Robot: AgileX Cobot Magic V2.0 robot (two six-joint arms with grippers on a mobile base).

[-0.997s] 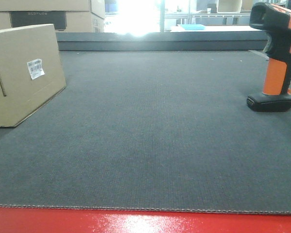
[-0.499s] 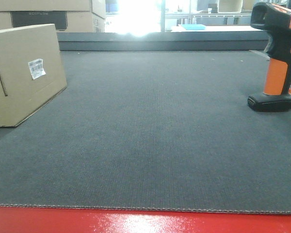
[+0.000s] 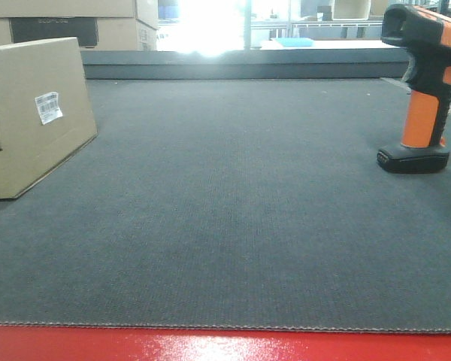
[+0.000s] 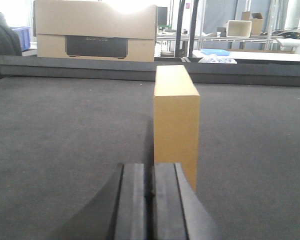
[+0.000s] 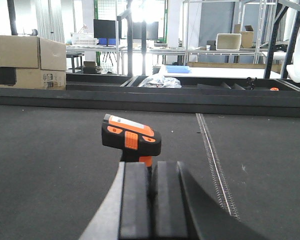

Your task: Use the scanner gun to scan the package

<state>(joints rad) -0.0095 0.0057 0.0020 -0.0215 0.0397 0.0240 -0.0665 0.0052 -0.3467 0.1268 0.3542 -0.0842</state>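
Package (image 4: 176,120) just beyond left jaws, scanner gun (image 5: 131,137) just beyond right jaws; both jaws closed, empty.

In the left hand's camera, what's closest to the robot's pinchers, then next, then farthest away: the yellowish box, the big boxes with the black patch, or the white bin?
From the left gripper, in the left wrist view:
1. The package, straight ahead on the mat, slightly right.
2. The stacked cardboard boxes, beyond the mat's far edge, to the left.
3. The white bin, far back on the right, on a bench.
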